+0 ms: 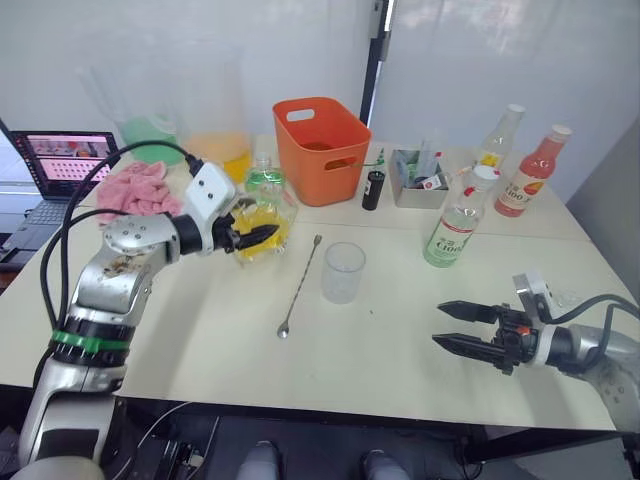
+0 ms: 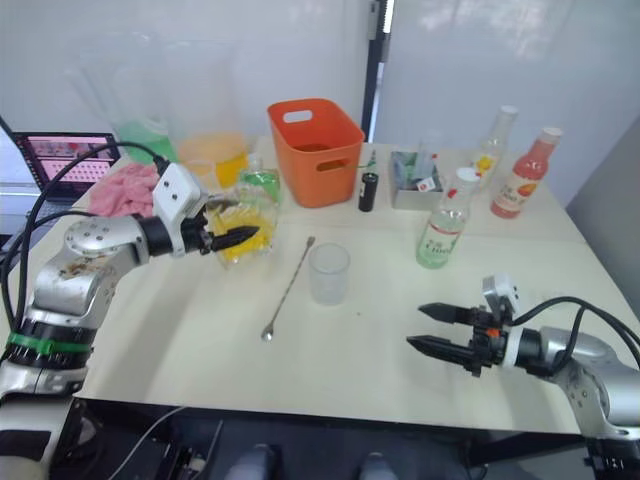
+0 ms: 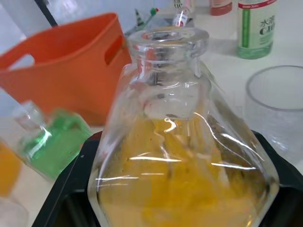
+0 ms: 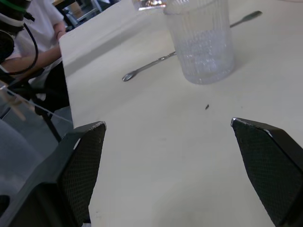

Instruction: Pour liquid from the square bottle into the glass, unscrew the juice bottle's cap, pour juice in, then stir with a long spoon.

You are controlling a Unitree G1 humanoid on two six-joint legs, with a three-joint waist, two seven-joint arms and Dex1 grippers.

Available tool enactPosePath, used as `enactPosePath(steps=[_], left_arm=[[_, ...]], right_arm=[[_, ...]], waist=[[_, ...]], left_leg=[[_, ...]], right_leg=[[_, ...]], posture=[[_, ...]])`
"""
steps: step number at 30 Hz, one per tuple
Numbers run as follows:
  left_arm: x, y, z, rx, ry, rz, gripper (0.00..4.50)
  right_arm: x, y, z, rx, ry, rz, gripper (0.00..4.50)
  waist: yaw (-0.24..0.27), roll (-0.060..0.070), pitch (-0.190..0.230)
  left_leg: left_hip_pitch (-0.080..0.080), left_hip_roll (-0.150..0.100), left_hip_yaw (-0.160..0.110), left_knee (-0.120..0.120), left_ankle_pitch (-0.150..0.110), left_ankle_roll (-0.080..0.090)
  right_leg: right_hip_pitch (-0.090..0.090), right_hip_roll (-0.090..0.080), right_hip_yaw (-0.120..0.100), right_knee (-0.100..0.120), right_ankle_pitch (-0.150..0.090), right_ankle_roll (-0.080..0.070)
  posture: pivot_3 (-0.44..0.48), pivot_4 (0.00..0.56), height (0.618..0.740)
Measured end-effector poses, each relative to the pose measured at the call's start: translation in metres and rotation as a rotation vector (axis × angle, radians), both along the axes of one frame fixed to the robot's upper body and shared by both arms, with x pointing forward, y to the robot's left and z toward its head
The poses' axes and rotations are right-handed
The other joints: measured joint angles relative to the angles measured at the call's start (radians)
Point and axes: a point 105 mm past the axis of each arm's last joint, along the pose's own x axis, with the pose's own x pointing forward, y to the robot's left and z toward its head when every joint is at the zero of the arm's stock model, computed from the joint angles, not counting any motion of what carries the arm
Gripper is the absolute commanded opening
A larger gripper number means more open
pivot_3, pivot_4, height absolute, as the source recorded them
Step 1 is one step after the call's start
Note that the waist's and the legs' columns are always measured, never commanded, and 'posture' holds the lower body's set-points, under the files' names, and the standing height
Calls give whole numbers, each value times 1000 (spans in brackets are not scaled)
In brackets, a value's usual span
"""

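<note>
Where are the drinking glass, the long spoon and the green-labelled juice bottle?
glass (image 1: pixel 343 272): left eye view, middle of its clear wall.
long spoon (image 1: pixel 300 286): left eye view, midway along its thin stem.
juice bottle (image 1: pixel 447 240): left eye view, on its green-and-white label.

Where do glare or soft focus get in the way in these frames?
Left wrist view: bright highlights streak the square bottle, and the green bottle behind it is blurred. Right wrist view: the glass and long spoon are readable, while the right gripper's near fingers look soft. Left eye view: the backdrop is washed out bright behind the orange basket.
</note>
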Motion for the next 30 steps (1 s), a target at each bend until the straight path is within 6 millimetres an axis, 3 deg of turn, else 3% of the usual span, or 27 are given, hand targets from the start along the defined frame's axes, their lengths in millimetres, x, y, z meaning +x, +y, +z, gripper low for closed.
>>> enactPosePath(steps=[6,12,15,25,30], left_arm=[[19,-14,-17,27,4,-22,2811],[31,-21,4,84,-184,-1,2811],[36,-24,5,133,-254,11,2811],[46,-31,-24,252,-321,30,2811],[45,-39,-33,322,-377,3,2811]], right_arm=[[-6,-5,0,-6,-19,-46,4475],[-6,-1,1,-8,-40,-64,4475],[-6,3,4,-9,-61,-66,4475],[-2,10,10,15,-105,-101,4475],[10,11,21,10,-154,-158,4475]], waist=[[-17,0,0],[-14,-1,0],[-12,-1,0],[-11,-1,0],[-12,-1,0]], left_leg=[[-1,1,-2,-2,0,0],[-2,1,-2,-1,0,0],[-2,1,-2,-1,0,0],[-2,1,-2,0,0,0],[-2,1,-2,0,0,0]], right_leg=[[-2,1,-2,3,0,-1],[-2,1,-1,3,0,-1],[-2,1,-1,3,0,-1],[-2,1,-1,3,0,-1],[-2,1,-1,3,1,-1]], posture=[[0,150,725],[0,150,725],[0,150,725],[0,150,725],[0,150,725]])
